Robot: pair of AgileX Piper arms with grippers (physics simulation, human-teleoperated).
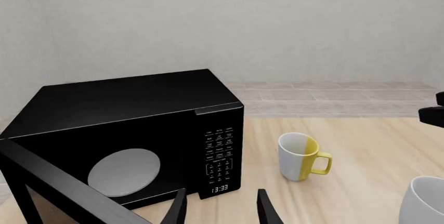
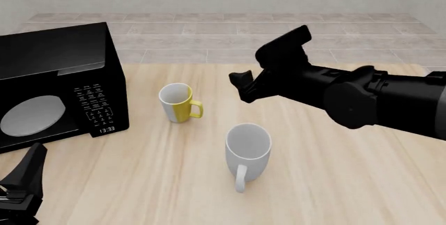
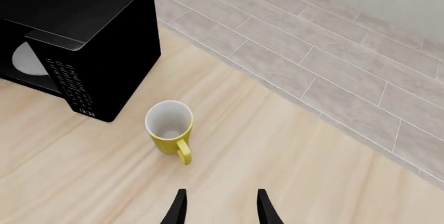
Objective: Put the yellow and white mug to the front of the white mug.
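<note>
You're in a simulated kitchen. See the black microwave (image 2: pixel 59 84) on the pale wooden tabletop (image 2: pixel 335 173). Grey floor tiles (image 2: pixel 209 32) lie beyond.

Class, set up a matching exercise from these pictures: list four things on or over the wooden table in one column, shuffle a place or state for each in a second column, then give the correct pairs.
Column 1
1. black microwave oven
2. small yellow and white ceramic mug
3. larger plain white mug
4. right gripper

Column 2
A. upright, handle toward the camera
B. raised above the table, holding nothing
C. door swung open
D. between the microwave and the right gripper in the front view

Pairs: 1-C, 2-D, 3-A, 4-B
</note>
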